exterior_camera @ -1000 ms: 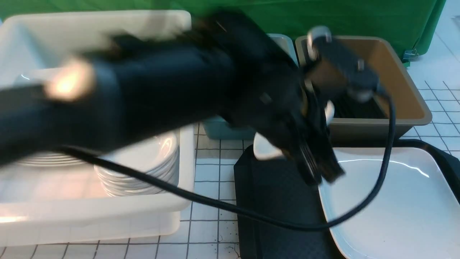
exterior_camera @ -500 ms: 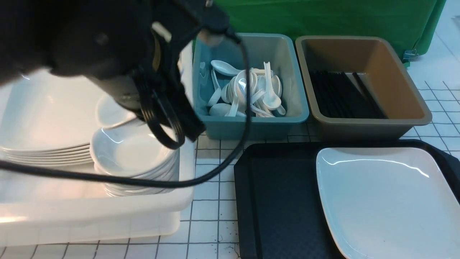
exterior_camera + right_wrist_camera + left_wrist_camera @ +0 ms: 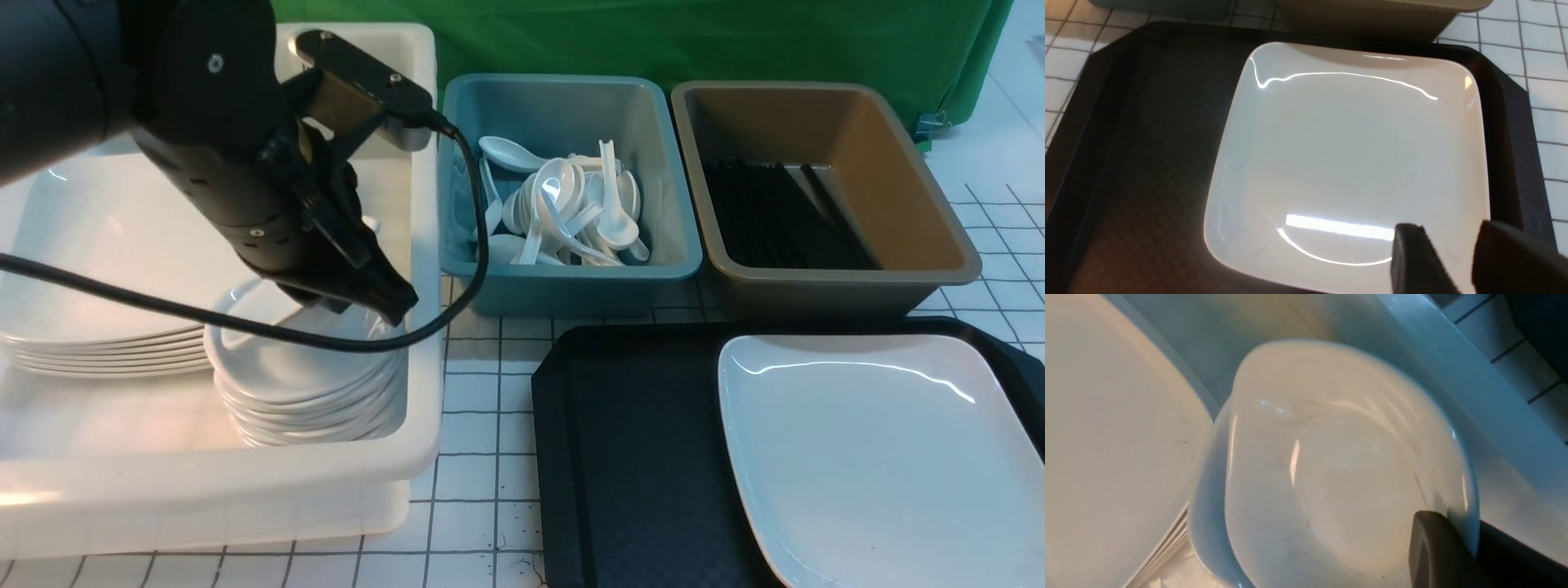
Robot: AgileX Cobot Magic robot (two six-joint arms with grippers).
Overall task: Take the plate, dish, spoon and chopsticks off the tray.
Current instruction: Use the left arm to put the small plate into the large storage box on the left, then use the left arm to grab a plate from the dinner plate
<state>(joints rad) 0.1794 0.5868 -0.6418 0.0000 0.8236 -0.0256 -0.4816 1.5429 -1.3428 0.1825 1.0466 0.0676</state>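
Observation:
My left gripper [image 3: 384, 298] is over the white bin [image 3: 245, 482], shut on the rim of a small deep white dish [image 3: 1331, 469]. The dish [image 3: 253, 298] sits right above a stack of like dishes [image 3: 310, 392]; I cannot tell whether they touch. The large white plate [image 3: 882, 457] lies on the right part of the black tray [image 3: 637, 457]. In the right wrist view my right gripper [image 3: 1453, 241] hangs open over the plate [image 3: 1347, 163], near its edge. No spoon or chopsticks show on the tray [image 3: 1147, 143].
The white bin also holds a stack of large plates [image 3: 106, 269]. Behind the tray stand a teal bin [image 3: 571, 278] with several white spoons and a brown bin [image 3: 922, 204] with black chopsticks. White gridded tabletop [image 3: 482, 457] lies between bin and tray.
My left arm has swung from above the tray leftward over the white bin, carrying the dish, and come down to the dish stack. The plate and tray have not moved.

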